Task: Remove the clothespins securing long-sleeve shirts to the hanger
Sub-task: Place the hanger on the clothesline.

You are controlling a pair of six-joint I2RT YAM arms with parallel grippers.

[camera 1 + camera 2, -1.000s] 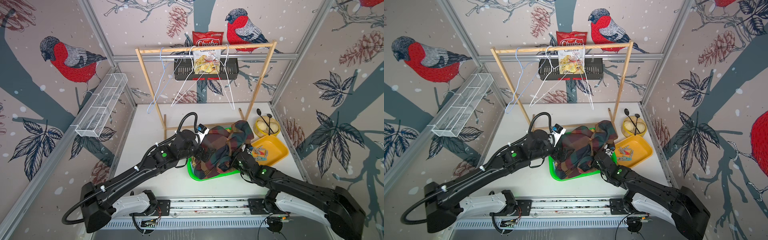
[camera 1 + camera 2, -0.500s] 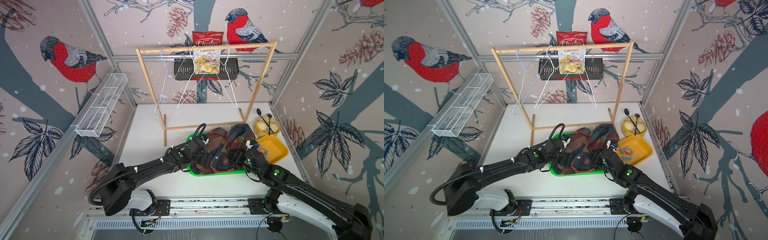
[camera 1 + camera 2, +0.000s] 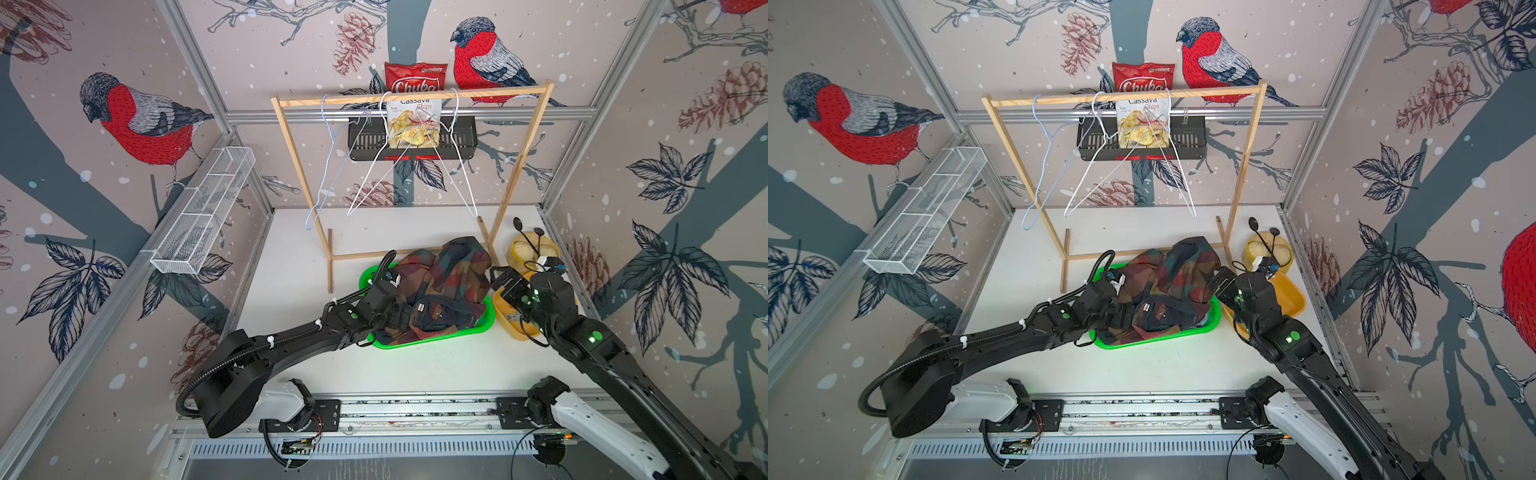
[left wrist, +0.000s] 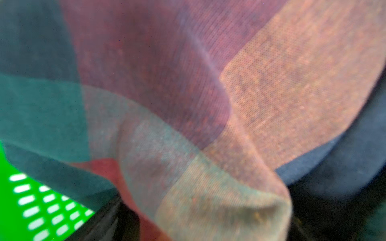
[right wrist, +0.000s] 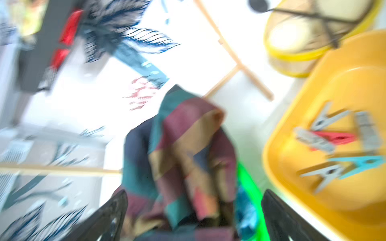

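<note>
Right wrist view shows the right claw (image 5: 194,195) wide open and empty, clothespins (image 5: 336,138) lying loose in the yellow tray (image 5: 292,187) beside it, seemingly their drop-off spot, checked shirt (image 5: 188,146) heaped in the green basket (image 5: 249,187) ahead.

The shirt (image 3: 440,286) lay heaped in the basket (image 3: 478,329) mid-table (image 3: 291,274), the tray (image 5: 344,83) holding clothespins (image 5: 334,141) just right, the bowl (image 3: 532,249) behind that, and the rack (image 3: 411,96) with hangers (image 3: 328,166) farther back.

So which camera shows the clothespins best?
Right wrist view: though blurred, several clothespins lie plainly in the yellow tray. In both top views the right arm hides most of that tray. The left wrist view shows mostly shirt.
</note>
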